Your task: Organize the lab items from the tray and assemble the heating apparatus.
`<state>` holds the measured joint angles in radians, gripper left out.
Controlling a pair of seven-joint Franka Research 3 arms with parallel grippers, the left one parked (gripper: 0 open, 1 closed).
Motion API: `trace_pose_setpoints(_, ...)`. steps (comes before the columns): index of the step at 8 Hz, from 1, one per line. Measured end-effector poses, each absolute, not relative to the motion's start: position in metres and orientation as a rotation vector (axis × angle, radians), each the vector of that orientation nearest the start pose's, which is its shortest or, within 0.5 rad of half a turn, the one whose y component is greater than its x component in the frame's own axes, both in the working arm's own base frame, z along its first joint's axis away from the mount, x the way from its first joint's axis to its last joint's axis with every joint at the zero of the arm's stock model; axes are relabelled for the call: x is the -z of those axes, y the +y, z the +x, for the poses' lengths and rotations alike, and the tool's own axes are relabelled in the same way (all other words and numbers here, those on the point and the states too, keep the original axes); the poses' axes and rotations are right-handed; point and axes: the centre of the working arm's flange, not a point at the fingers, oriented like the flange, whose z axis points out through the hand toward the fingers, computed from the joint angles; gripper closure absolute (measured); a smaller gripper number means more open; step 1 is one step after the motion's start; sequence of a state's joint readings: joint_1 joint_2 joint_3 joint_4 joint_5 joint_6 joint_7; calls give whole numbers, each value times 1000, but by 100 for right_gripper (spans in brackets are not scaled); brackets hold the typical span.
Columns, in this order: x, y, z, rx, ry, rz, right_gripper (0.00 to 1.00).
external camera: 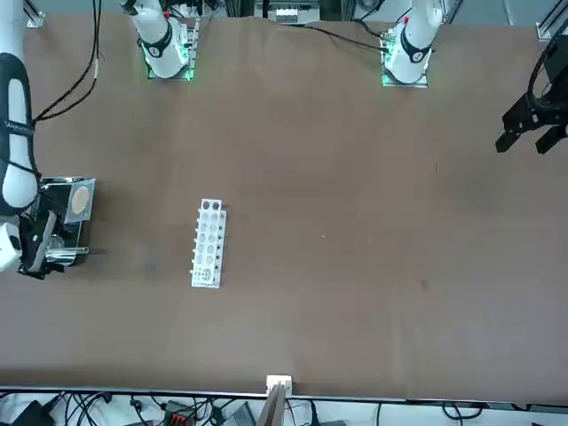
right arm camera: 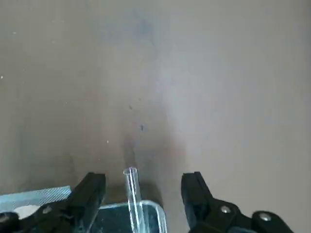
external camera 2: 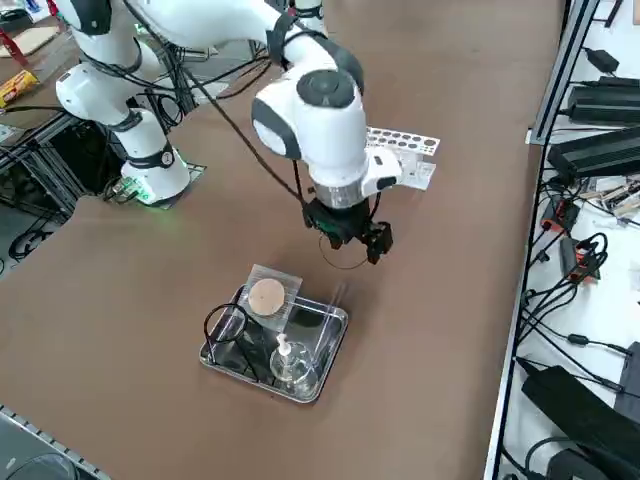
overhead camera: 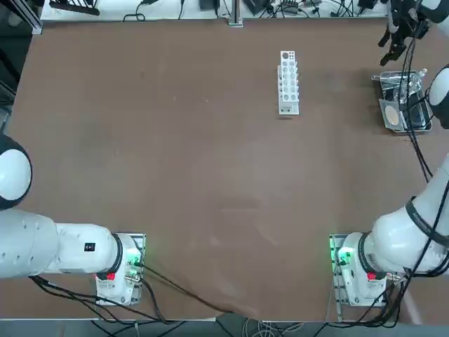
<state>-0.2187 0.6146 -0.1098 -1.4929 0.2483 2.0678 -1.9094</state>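
the right gripper point(external camera 2: 357, 243) hovers near the tray point(external camera 2: 260, 383), fingers spread. from overhead, the tray sits at the table's point(external camera 2: 130, 350) two o'clock, bearing burner point(external camera 2: 291, 364), tripod point(external camera 2: 208, 325) and mesh point(external camera 2: 266, 297).

One metal tray point(external camera 2: 221, 371) bears one glass burner point(external camera 2: 291, 364), one black ring tripod point(external camera 2: 228, 322), one mesh square point(external camera 2: 284, 283) and one clear glass tube point(right arm camera: 132, 199). The table point(overhead camera: 189, 154) also bears one white rack point(overhead camera: 288, 84) and two robot arms.

White rounded arm, dark joint bands, black cables, black fingers point(right arm camera: 197, 199), silvery screws
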Motion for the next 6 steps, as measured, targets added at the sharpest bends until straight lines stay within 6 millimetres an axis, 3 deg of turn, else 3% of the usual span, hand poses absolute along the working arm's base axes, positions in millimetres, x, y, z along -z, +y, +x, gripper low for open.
trace_pose_setpoints(3,-273,-236,664,278,-2006,-2181,11)
trace_pose_setpoints(6,-256,-234,662,315,-1953,-2168,24)
